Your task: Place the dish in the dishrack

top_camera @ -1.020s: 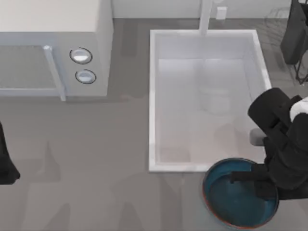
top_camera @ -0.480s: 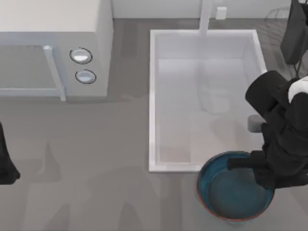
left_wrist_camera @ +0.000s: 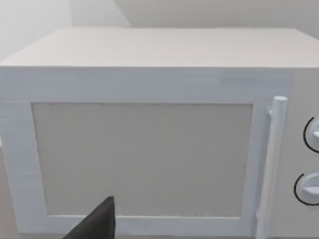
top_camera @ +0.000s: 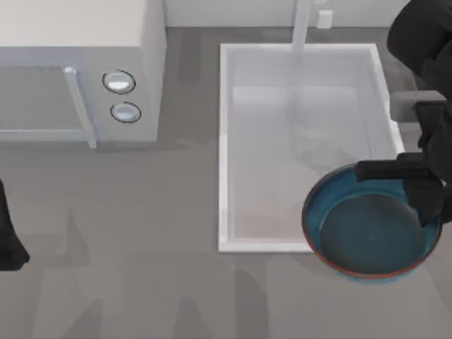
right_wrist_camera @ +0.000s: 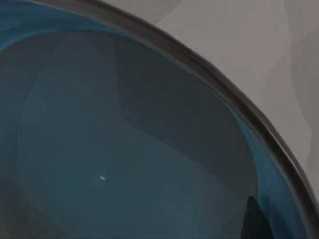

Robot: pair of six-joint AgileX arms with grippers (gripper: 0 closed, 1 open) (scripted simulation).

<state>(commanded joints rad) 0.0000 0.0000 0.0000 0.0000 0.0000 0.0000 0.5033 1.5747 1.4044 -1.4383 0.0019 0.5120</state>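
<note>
Carrying the dish [top_camera: 367,233] with the right tool [top_camera: 417,185], clamped on the rim at the dish's right-far edge, in top view. Hanging over the near right corner of the sink [top_camera: 224,141], part over the basin, part over the bench [top_camera: 141,233]; looking lifted, not resting, though hard to confirm from above. Seeing the glossy teal inside and dark rim up close in the right wrist view [right_wrist_camera: 124,149].

Handling: judging stiff, glazed, slippery, probably fragile and fairly heavy for an edge grip. Holding by one rim point, so likely tipping or swinging about the pinch if moved fast. Best hold: rim, one finger inside and one outside, pinched well down the wall. Keeping level, moving slow.

Dishrack not made out clearly; dark arm covering the far right corner.

Left tool [top_camera: 10,236] parked at the left bench edge, facing the microwave [left_wrist_camera: 149,134]; fingers not readable.
</note>
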